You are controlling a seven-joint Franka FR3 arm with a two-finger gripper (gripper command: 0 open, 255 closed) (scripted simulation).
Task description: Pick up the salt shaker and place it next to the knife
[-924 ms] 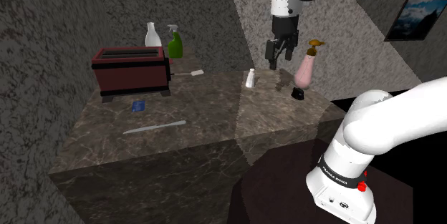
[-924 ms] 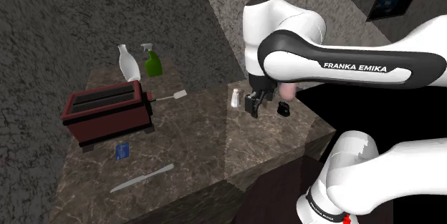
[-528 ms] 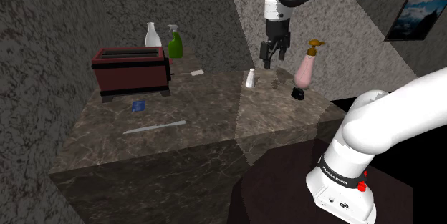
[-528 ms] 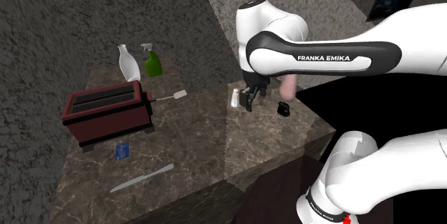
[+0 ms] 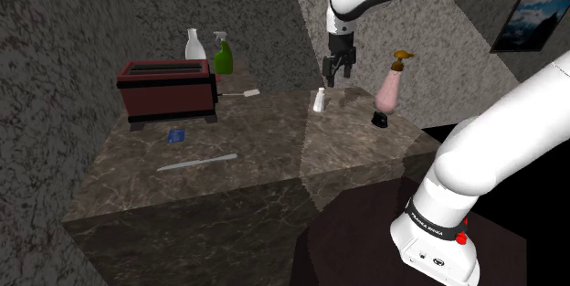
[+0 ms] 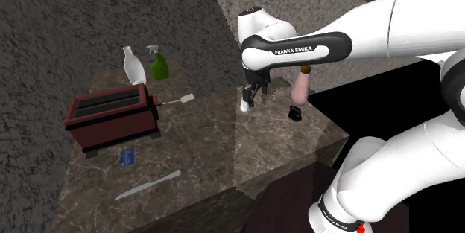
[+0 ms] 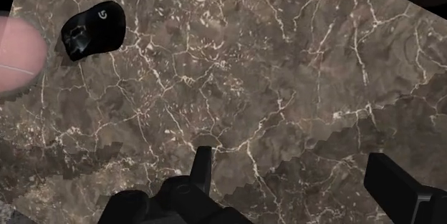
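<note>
my gripper [image 5: 334,76] hangs wide open above the marble counter [image 5: 274,147], with nothing between the fingers [image 7: 203,169]. the salt shaker [image 5: 319,100] stands upright near the back of the counter, just below my hand and a bit to the shoulder view's left. the knife [image 5: 196,162] lies flat near the front edge, in front of the red toaster [image 5: 167,90], well apart from the shaker.

Dark brown desk [image 5: 274,152] veined white like marble; dark red toaster [image 5: 169,92]; white salt shaker [image 5: 319,100]; pale grey knife [image 5: 196,162]; green spray bottle [image 5: 223,57]; pink bottle [image 5: 388,94] beside black computer mouse
</note>
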